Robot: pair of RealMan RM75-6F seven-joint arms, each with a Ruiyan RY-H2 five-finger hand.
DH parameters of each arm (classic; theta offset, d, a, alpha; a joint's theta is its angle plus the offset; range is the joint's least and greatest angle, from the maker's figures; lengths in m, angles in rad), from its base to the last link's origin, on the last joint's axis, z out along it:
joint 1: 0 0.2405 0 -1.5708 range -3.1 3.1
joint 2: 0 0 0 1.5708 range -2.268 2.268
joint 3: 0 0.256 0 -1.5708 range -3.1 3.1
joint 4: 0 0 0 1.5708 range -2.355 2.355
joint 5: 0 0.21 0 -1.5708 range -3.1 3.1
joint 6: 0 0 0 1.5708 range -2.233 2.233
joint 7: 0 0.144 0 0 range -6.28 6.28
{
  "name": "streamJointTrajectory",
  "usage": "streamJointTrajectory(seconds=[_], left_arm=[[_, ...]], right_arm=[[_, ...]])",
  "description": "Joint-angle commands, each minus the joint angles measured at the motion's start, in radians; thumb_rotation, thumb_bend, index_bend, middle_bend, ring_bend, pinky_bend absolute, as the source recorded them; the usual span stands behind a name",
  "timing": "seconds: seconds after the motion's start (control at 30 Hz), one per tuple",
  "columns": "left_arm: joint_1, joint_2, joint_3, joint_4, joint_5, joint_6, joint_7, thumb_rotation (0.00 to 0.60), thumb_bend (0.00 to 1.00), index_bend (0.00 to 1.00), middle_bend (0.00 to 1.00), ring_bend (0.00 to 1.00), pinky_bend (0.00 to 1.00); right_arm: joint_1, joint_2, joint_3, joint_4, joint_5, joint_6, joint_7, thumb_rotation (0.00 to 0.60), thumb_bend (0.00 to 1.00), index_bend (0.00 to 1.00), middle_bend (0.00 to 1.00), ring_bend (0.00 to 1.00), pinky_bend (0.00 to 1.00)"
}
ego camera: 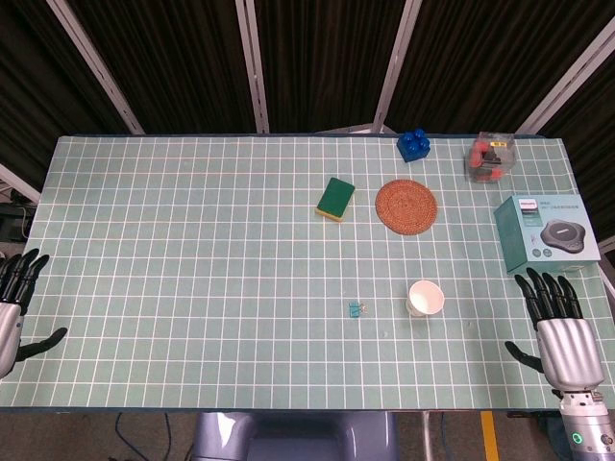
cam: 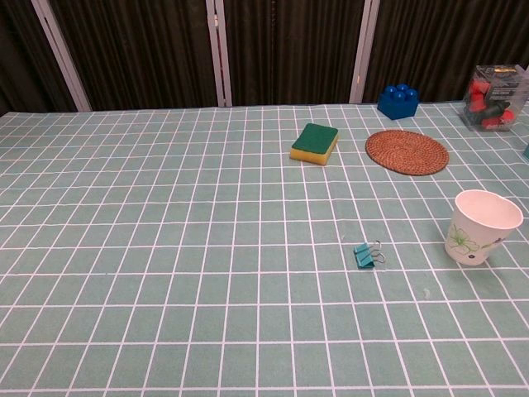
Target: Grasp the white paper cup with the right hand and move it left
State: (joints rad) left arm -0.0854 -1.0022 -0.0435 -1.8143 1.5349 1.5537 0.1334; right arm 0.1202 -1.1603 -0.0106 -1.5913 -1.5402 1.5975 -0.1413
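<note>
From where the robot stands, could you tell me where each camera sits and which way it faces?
Head view: high above the near edge, looking steeply down on the whole table; the left hand and right hand show at the near corners, both open.
Chest view: low at the near edge, looking across the table toward the dark curtains; no hand shows.
Shared: white paper cup, binder clip, sponge, woven coaster, blue brick.

Bright, even overhead light; soft, faint shadows.
</note>
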Motion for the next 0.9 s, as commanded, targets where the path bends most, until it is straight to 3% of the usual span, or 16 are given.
streamJointTrajectory(seconds=[0.03, 0.27, 0.43, 0.63, 0.9], left_arm=[[0.0, 0.002, -0.001, 0.001, -0.003, -0.003, -0.006, 0.6, 0.0, 0.0, 0.0, 0.0, 0.0], [0.0, 0.003, -0.003, -0.005, 0.01, 0.0, -0.001, 0.6, 0.0, 0.0, 0.0, 0.0, 0.0], [-0.008, -0.009, -0.004, 0.0, 0.006, -0.014, 0.017, 0.6, 0.0, 0.0, 0.0, 0.0, 0.0], [-0.027, -0.028, -0.024, 0.016, -0.048, -0.052, 0.045, 0.6, 0.0, 0.0, 0.0, 0.0, 0.0], [-0.045, -0.052, -0.037, 0.042, -0.111, -0.098, 0.069, 0.6, 0.0, 0.0, 0.0, 0.0, 0.0]], right_arm=[[-0.005, 0.005, 0.009, 0.009, -0.001, -0.008, 0.014, 0.6, 0.0, 0.0, 0.0, 0.0, 0.0], [0.011, -0.013, 0.0, 0.014, -0.061, -0.033, -0.018, 0.6, 0.0, 0.0, 0.0, 0.0, 0.0], [0.078, -0.017, -0.017, -0.008, -0.155, -0.123, -0.156, 0.6, 0.0, 0.0, 0.0, 0.0, 0.0], [0.223, -0.032, 0.006, -0.09, -0.165, -0.397, -0.497, 0.6, 0.0, 0.0, 0.0, 0.0, 0.0], [0.312, -0.142, 0.042, -0.053, -0.061, -0.607, -0.815, 0.6, 0.0, 0.0, 0.0, 0.0, 0.0]])
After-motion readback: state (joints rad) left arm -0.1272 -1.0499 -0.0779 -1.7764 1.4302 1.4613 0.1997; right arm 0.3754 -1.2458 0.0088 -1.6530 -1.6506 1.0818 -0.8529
